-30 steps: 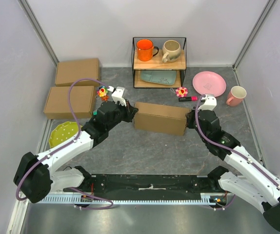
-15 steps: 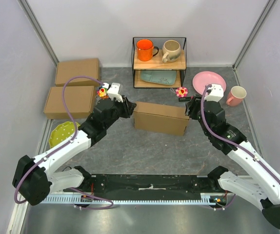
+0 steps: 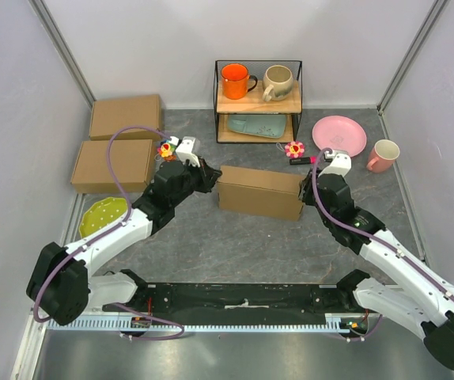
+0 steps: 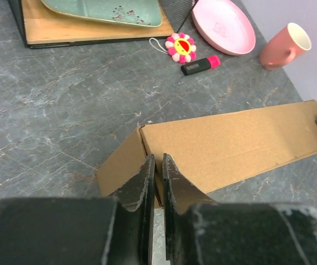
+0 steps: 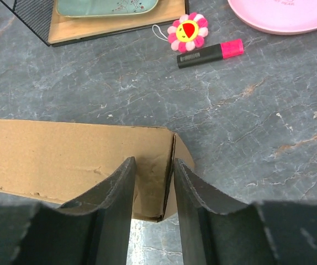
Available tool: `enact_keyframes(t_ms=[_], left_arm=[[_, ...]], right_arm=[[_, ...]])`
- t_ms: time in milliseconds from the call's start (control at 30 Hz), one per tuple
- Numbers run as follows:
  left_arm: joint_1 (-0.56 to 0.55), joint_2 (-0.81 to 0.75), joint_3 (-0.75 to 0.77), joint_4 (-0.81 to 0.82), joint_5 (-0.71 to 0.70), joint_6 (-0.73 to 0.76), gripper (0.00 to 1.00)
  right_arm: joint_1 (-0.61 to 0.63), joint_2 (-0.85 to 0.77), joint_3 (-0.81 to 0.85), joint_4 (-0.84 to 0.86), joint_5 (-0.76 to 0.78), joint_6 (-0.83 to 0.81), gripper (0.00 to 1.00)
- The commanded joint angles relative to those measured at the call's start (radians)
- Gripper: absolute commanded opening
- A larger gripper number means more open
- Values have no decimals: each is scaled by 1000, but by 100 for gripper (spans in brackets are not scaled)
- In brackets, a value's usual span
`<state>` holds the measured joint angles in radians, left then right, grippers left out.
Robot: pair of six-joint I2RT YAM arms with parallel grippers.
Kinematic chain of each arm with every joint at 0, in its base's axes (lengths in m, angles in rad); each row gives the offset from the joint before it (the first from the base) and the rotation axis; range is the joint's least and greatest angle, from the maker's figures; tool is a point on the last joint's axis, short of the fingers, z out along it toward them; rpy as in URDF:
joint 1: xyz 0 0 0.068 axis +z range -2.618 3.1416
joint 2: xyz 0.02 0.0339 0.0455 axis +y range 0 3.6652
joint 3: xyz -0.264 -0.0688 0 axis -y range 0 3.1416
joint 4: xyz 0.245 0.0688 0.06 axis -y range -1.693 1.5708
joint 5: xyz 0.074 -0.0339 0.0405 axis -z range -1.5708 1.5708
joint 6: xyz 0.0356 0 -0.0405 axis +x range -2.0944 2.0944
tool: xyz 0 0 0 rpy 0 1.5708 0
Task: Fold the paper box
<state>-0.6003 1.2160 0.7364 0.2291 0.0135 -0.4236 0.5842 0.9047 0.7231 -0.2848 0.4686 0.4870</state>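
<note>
A shallow rectangular paper box of plain brown corrugated cardboard lies closed near the middle of the grey stone-patterned table, its long side running from 9 to 3 o'clock with the right end slightly nearer the arms

The left gripper sits at the box's 9 o'clock end, its black fingers drawn to a thin slit right against the end flap; whether cardboard is pinched in that slit I cannot tell. The right gripper is at the 3 o'clock end, its jaws standing moderately apart and straddling the end wall

Close by the right end, toward 1 o'clock, lie a pink-petalled flower charm and a pink-and-black marker. A small multicoloured toy sits just beside the left wrist at 10 o'clock

At 12 o'clock stands a black wire shelf with wooden boards holding an orange mug, a beige mug and a teal plate. A round pink plate and a pink mug are at 2 o'clock. Two other closed brown boxes lie at 10 o'clock, and a yellow-green dotted dish lies at 8 o'clock
</note>
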Motion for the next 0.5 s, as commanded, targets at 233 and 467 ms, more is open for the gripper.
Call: enact_keyframes(t_ms=[233,467], left_arm=[[-48,-143,-253,19,122,-129,2],[-151,-413,-436,-62,3,-194,2]], right_arm=[[0,-85,-234,-10,-208,189,31],[49,-252,-364,-37,-268,324,29]])
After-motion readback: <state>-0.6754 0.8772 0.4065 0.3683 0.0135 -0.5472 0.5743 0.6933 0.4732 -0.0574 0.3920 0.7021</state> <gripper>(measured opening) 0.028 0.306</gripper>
